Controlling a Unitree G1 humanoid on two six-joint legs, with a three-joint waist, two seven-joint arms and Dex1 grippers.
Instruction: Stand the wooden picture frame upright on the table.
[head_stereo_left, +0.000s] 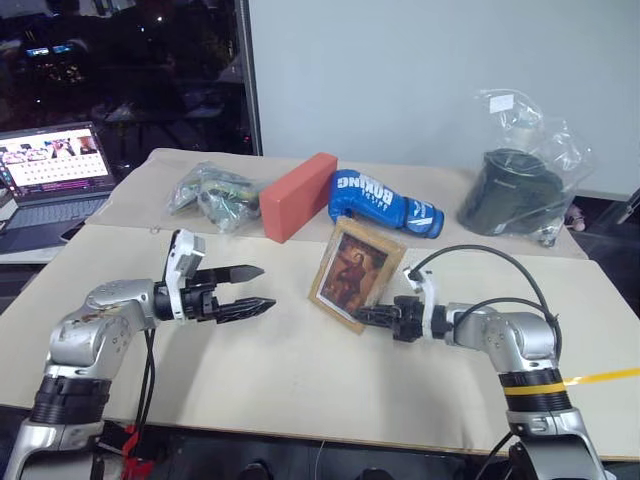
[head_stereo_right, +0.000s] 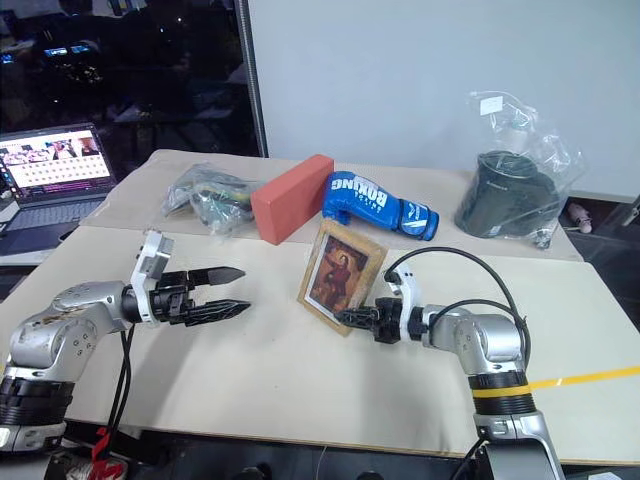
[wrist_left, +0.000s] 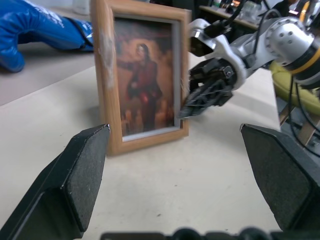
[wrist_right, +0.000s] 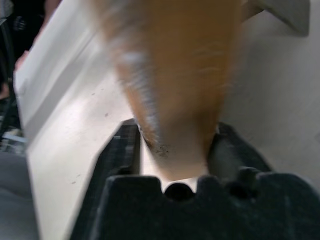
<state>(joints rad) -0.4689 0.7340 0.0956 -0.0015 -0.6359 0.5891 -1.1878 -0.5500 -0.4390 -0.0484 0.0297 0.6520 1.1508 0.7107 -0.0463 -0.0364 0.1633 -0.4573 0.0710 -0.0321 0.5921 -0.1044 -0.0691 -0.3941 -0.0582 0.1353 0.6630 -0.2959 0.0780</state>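
Where the table (head_stereo_left: 300, 370) meets grey wall, left gripper (head_stereo_left: 255, 290) apart, right gripper (head_stereo_left: 362, 316) straddling wooden picture frame (head_stereo_left: 357, 273)

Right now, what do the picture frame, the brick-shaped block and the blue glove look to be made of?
The wooden picture frame looks like light wood with a matte finish; faint grain shows on its border. The red-orange block has a dull, even surface, perhaps foam or painted wood; I cannot tell which. The blue boxing glove looks like glossy synthetic leather, with sheen and white print.

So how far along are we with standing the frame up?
Mostly done: the wooden picture frame stands upright on the table, picture facing the robot. In hand: the right gripper sits at its lower corner, the frame edge between its fingers. Left: back it away. The left gripper waits open.
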